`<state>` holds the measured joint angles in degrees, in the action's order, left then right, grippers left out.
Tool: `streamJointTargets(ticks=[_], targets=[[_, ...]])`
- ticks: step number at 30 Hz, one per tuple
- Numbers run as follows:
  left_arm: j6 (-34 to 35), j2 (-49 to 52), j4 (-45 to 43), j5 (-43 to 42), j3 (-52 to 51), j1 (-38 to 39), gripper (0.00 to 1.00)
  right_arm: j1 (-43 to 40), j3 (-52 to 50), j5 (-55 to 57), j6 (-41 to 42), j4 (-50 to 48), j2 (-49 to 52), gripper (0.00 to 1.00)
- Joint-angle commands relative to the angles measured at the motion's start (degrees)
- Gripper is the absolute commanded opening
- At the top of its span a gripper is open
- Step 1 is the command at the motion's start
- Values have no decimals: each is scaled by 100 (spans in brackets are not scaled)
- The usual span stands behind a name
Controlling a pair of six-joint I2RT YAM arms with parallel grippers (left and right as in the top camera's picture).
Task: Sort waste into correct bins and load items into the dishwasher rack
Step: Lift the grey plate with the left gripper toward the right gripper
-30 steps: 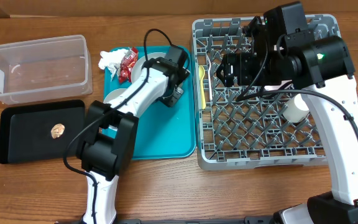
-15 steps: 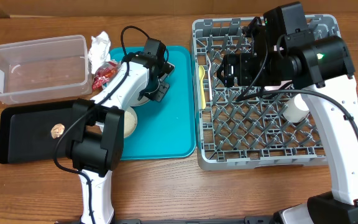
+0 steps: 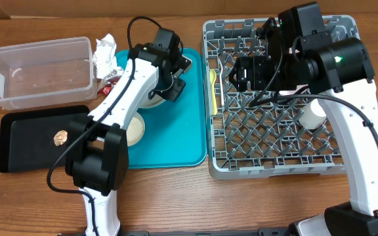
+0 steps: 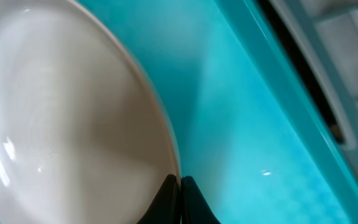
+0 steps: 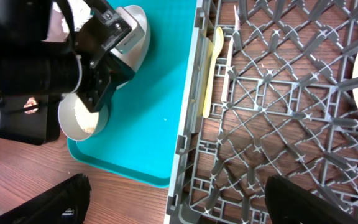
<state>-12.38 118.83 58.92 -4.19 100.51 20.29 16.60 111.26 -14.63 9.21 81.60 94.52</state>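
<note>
So the left gripper (image 4: 180, 186) is clamped fully shut right on the rim of a pale plate (image 4: 73, 124). In the wrist view the two fingertips meet at the plate's edge, with the teal tray (image 4: 247, 124) just behind. From overhead, that plate sits at the top of the teal tray, and a bowl (image 3: 133, 128) with a creamy inside is a bit below it near the tray's left edge. I can't tell if the plate is lifted off the tray or just tilted. The right gripper (image 5: 188, 205) is spread wide with nothing in it, hanging over the dishwasher rack (image 3: 281, 131). The yellow spoon (image 5: 211, 68) and white fork (image 5: 230, 50) lie along the rack's left side, and a small white cup (image 3: 312, 117) is further right. The napkin (image 3: 104, 52) and red wrapper (image 3: 107, 85) are between the clear tub (image 3: 38, 69) and the teal tray.
</note>
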Motion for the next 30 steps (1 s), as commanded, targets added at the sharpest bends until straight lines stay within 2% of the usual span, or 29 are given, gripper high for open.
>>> streamJointTargets(ticks=[1, 8, 12, 13, 16, 21, 28, 30], targets=[[129, -581, 448, -170, 531, 42, 4, 11, 0, 0, -26, -160, -20, 93], [282, -1665, 745, -256, 841, 24, 4, -170, 2, -2, -22, -448, -20, 93], [50, -1965, 1130, -319, 841, 37, 4, -372, 2, -7, -24, -560, -20, 93], [-76, -1996, 1248, -380, 841, 37, 4, -426, 2, -7, -26, -590, -20, 94], [-1019, -2013, 1821, -944, 841, 37, 4, -564, 2, -243, -160, -669, -20, 95], [-2179, -2017, 2487, -1460, 841, 168, 4, -575, 2, -1399, -1294, -579, -20, 95], [-2981, -2371, 2726, -2238, 841, 221, 4, -590, 2, -1491, -1287, -614, -13, 95], [-3316, -2677, 2817, -2282, 841, 221, 4, -592, 2, -2085, -955, -643, -15, 95]])
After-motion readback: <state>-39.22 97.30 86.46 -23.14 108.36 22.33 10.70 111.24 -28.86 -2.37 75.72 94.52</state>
